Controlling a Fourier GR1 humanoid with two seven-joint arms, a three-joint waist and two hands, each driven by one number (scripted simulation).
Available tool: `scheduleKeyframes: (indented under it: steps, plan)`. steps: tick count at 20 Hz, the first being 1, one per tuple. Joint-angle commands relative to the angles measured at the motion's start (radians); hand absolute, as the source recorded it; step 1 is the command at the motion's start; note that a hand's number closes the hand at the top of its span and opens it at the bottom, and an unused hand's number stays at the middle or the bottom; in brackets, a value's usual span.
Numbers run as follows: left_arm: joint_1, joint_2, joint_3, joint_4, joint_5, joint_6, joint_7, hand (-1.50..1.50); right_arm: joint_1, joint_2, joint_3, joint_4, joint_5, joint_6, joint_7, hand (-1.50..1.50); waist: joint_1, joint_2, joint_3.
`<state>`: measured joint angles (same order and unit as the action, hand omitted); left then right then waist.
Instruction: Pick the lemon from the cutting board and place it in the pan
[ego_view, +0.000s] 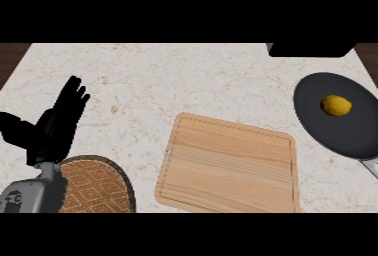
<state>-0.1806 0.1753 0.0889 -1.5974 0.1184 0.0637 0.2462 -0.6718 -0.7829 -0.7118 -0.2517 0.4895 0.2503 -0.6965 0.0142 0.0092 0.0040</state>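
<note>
The yellow lemon (336, 105) lies inside the dark round pan (332, 130) at the right edge of the counter. The wooden cutting board (229, 162) sits in the middle, with nothing on it. My left hand (55, 125) stands at the left side, fingers straight and pointing up, holding nothing, well away from the board and the pan. My right hand shows nowhere in the head view.
A woven round mat (100, 187) with a diamond pattern lies under my left forearm at the lower left. A black object (310, 49) sits at the counter's far right edge. The pan's grey handle (371, 167) points toward the lower right.
</note>
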Motion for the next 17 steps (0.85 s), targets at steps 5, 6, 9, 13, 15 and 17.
scheduleKeyframes:
  steps: [5, 6, 9, 13, 15, 17]
  plan:
    - [-0.005, 0.008, 0.017, -0.021, 0.008, 0.012, 0.047, 0.0, 0.153, -0.175, -0.097, 0.077, -0.126, 0.393, -0.149, -1.5, -0.008, -0.002, 0.002]
    - [0.004, -0.002, 0.008, 0.028, -0.004, -0.004, -0.02, 0.0, 0.149, -0.198, -0.087, 0.076, -0.124, 0.439, -0.131, -1.5, -0.01, 0.0, 0.001]
    - [-0.026, 0.015, 0.025, 0.043, 0.011, -0.015, -0.002, 0.0, 0.197, -0.198, -0.083, 0.055, -0.133, 0.443, -0.179, -1.5, -0.012, 0.003, 0.002]
    - [0.027, -0.026, -0.025, -0.035, -0.018, 0.013, 0.008, 0.0, 0.27, -0.183, -0.08, 0.036, -0.152, 0.44, -0.226, -1.5, -0.008, -0.003, 0.003]
    - [0.001, -0.009, 0.006, -0.007, -0.009, 0.014, 0.006, 0.0, 0.261, -0.192, -0.072, 0.025, -0.158, 0.442, -0.208, -1.5, -0.006, -0.002, 0.002]
    - [0.029, -0.011, -0.009, -0.002, -0.004, -0.011, -0.001, 0.0, 0.309, -0.145, -0.054, 0.013, -0.153, 0.412, -0.251, -1.5, -0.007, -0.004, 0.002]
